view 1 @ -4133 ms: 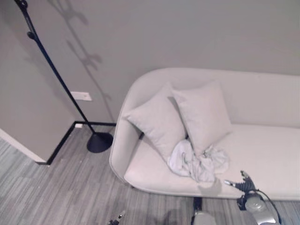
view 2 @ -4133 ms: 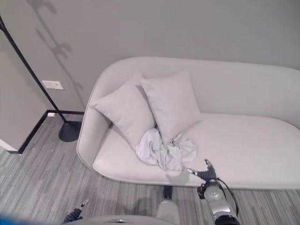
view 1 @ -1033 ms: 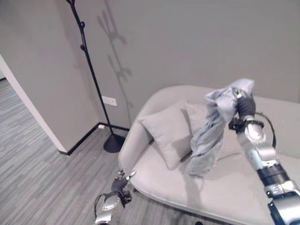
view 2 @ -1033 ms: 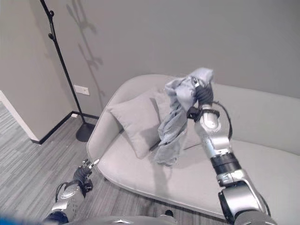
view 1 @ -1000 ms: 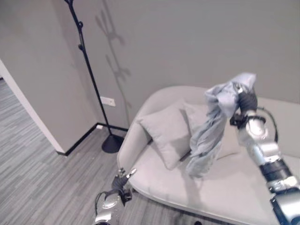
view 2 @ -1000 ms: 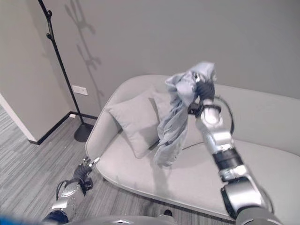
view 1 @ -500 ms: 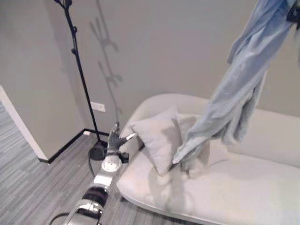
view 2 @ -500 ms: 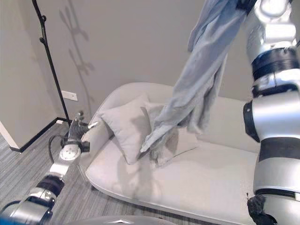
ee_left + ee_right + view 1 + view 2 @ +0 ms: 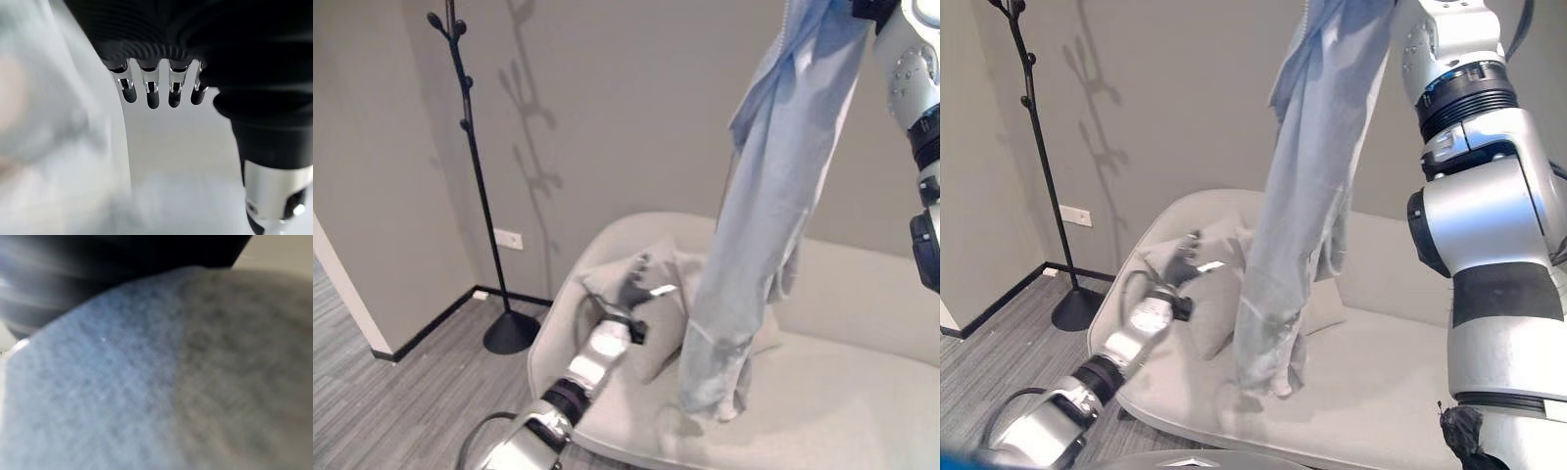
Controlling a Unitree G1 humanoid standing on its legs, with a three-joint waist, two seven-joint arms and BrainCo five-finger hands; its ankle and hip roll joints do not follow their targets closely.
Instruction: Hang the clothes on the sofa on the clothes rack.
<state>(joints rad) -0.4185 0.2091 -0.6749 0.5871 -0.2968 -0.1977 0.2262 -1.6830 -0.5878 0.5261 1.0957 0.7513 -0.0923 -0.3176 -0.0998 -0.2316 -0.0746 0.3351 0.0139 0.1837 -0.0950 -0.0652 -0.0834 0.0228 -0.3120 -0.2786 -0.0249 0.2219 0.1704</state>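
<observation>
A light blue shirt (image 9: 759,235) hangs in the air in a long fold, its lower end just above the sofa seat (image 9: 842,401). My right hand (image 9: 873,8) is raised at the top edge and holds the shirt's upper end; in the right wrist view the cloth (image 9: 146,382) lies right against the dark cover. My left hand (image 9: 631,286) is stretched out in front of the pillows, a little left of the hanging shirt, with straight, spread fingers (image 9: 149,95) and nothing in it. The black clothes rack (image 9: 470,147) stands at the far left by the wall.
Two pale pillows (image 9: 1219,304) lean in the sofa's left corner, behind my left hand. The rack's round base (image 9: 512,333) rests on the grey striped floor next to the sofa's left end. A wall corner (image 9: 352,313) juts out at the left.
My left hand has swung right from the sofa's arm to the pillows, close to the shirt. The shirt now hangs straighter and lower. The camera has shifted too.
</observation>
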